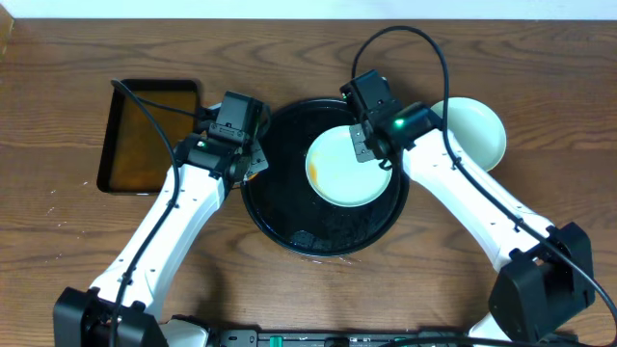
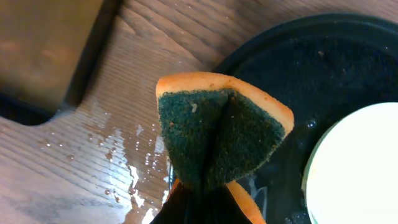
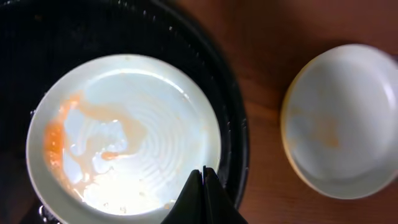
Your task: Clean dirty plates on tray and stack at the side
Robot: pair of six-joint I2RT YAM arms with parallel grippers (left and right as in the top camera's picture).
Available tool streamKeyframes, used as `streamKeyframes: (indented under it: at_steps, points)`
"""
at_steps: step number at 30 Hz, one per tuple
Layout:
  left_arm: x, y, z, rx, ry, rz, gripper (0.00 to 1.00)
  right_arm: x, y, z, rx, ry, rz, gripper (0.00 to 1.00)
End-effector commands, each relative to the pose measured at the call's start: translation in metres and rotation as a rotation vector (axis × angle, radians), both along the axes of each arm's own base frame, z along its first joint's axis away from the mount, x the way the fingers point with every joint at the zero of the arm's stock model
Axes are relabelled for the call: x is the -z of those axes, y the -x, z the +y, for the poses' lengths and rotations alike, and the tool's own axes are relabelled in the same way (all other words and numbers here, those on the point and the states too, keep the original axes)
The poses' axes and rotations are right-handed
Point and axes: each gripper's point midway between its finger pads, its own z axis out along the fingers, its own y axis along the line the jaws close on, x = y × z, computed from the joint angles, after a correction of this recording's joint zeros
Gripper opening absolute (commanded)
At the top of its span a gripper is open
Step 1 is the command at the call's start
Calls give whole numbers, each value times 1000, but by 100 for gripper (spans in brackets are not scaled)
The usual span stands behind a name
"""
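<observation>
1. Your right gripper [image 3: 203,179] is hanging with its fingertips pressed together, gripping nothing, just above the rim of the mint-green plate [image 3: 130,124].
2. That plate is lying in the right half of the round black tray [image 1: 280,217], glistening wet and carrying an orange-brown smear along its left side.
3. Your left gripper [image 2: 198,202] is clamping a folded sponge [image 2: 224,130], green scouring face outward and orange edge showing, over the wet table [image 1: 58,77] at the tray's left rim.
4. A second pale plate [image 1: 472,130] is sitting on the table right of the tray, showing a yellowish edge.
5. Both arms are reaching in from the near side, angling toward the tray.
</observation>
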Motion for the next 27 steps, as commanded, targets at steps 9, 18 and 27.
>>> streamKeyframes:
  at_steps: [9,18,27]
  points:
    - [5,3,-2,17,6,24,8,38,9,-14,121,-83,162,45]
    - [5,3,-1,17,6,23,8,128,2,-28,165,-150,389,36]
    - [4,1,-2,17,9,13,8,166,8,-28,166,-135,466,1]
